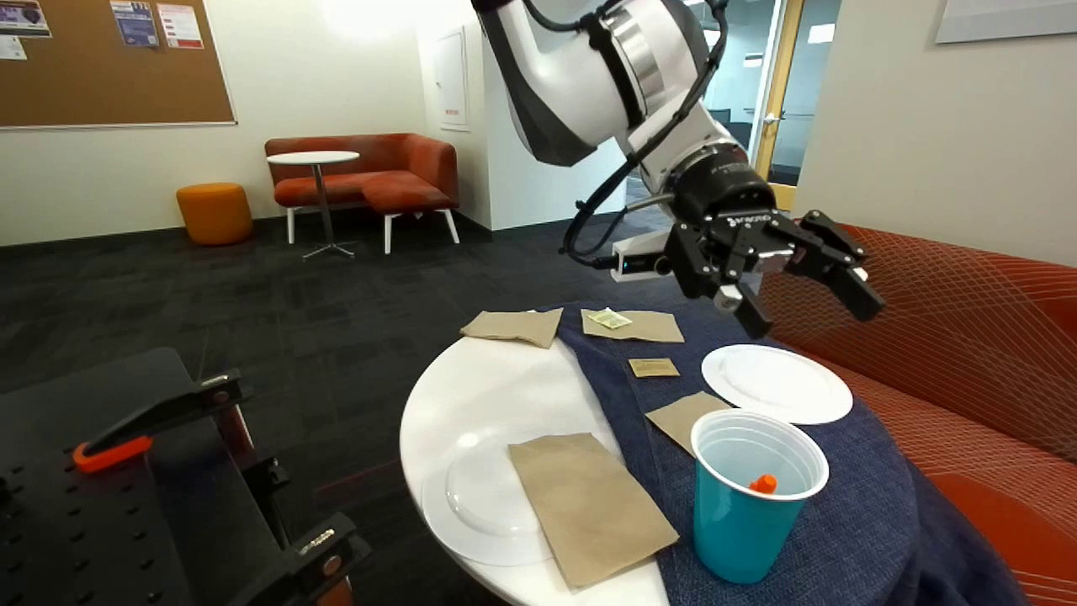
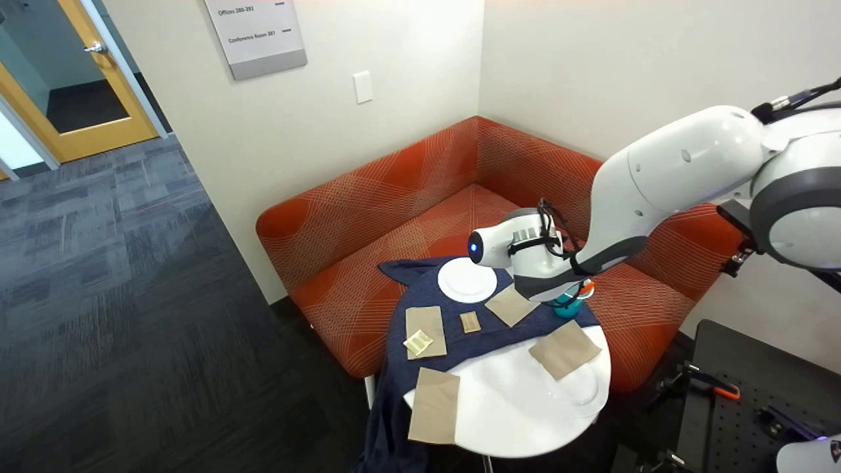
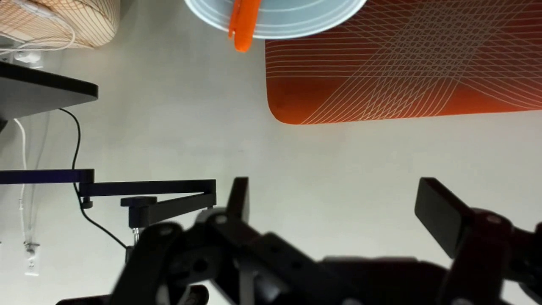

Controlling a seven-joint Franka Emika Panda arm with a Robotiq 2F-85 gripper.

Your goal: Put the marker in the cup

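The teal cup (image 1: 742,530) with its white rolled rim stands upright on the blue cloth at the near side of the table. It is partly behind the arm in an exterior view (image 2: 566,310). The orange marker (image 1: 764,484) is inside the cup, leaning, its end near the rim. It also shows in an exterior view (image 2: 587,287). In the wrist view the marker (image 3: 245,25) pokes past the rim of the cup (image 3: 296,21). My gripper (image 1: 809,309) is open and empty, above and behind the cup, over the white plate. The wrist view shows its fingers (image 3: 332,199) wide apart.
The round white table (image 1: 471,396) bears a blue cloth (image 1: 850,505), a white plate (image 1: 778,383), a clear plate (image 1: 480,505), several brown napkins (image 1: 593,505) and small packets (image 1: 654,368). A red sofa (image 1: 993,353) borders it. An orange-handled black tool (image 1: 114,453) lies on the black stand.
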